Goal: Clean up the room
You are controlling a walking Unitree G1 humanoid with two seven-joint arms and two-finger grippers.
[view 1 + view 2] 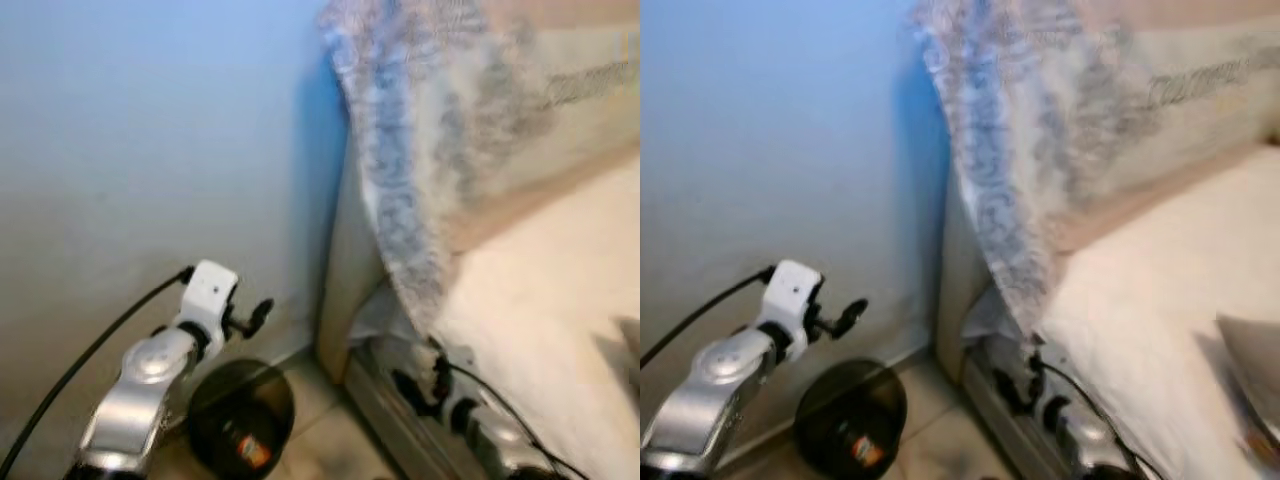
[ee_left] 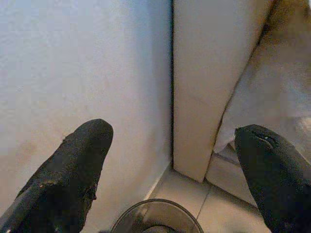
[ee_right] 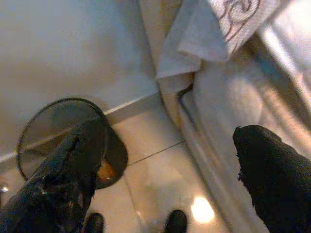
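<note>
Left gripper (image 2: 170, 160) is spread wide, one blunt black finger (image 2: 73, 170) at the lower left of its wrist view and the other at the lower right, with nothing between them. In the left eye view that gripper (image 1: 248, 318) sits at the lower left of the frame on its silver arm, just above the bin (image 1: 240, 415) and close to the pale blue wall (image 1: 150, 150).

Right gripper (image 3: 165, 160) is likewise released, its two fingers well apart and grasping nothing; in the left eye view it lies low at the lower right, beside the edge of the bed (image 1: 540, 330).

That bin is a round, dark, mesh-sided wastebasket standing on the light tiled floor (image 1: 330, 440) in the corner between the wall and the bed's end panel (image 1: 345, 300). Something with an orange label (image 1: 252, 450) lies at its bottom.

A patterned grey-and-white blanket (image 1: 430, 150) hangs over the bed's corner in the upper right of the eye views.

From the left wrist view, just the bin's rim (image 2: 158, 204) shows at the bottom edge, beneath the cream end panel (image 2: 209, 73). From the right wrist view, the bin's whole mesh ring (image 3: 63, 131) shows at the left, an orange patch (image 3: 106, 170) inside it, and two dark rounded shapes (image 3: 176, 221) sit on the tiles at the bottom edge; what they are cannot be told.
</note>
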